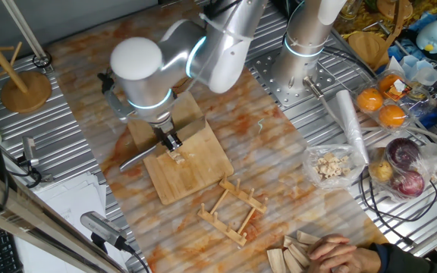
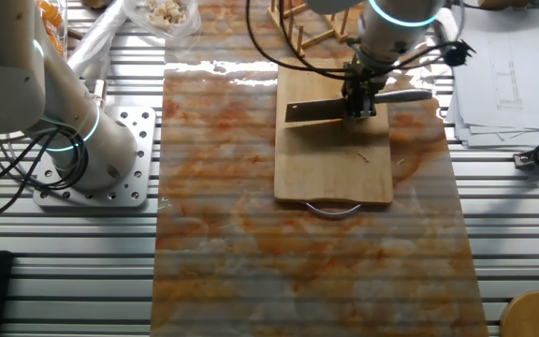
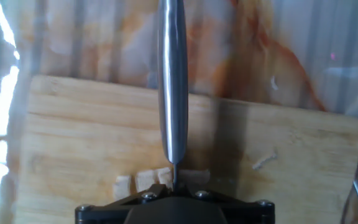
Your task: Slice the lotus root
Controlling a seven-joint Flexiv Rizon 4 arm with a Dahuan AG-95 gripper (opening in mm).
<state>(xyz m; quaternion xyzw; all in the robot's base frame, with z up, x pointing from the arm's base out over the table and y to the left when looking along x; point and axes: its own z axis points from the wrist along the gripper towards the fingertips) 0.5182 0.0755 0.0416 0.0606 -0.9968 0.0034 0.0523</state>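
A wooden board (image 1: 199,171) lies on the marbled mat. My gripper (image 1: 171,142) is over the board, shut on a knife. The knife's handle (image 1: 131,160) sticks out to the left. In the other fixed view the gripper (image 2: 358,101) holds the knife with its blade (image 2: 312,112) upright across the far part of the board (image 2: 330,164). In the hand view the blade (image 3: 173,81) shows edge-on. A few small pale lotus root pieces (image 3: 145,180) lie on the board (image 3: 73,143) beside its handle end. They also show under the gripper in one fixed view (image 1: 178,158).
A wooden rack (image 1: 232,208) lies by the board's corner. A clear bag of pale chunks (image 1: 332,165) and fruit (image 1: 381,106) sit on the right. A second arm's base (image 2: 92,140) stands beside the mat. A person's hand (image 1: 347,254) is at the front edge.
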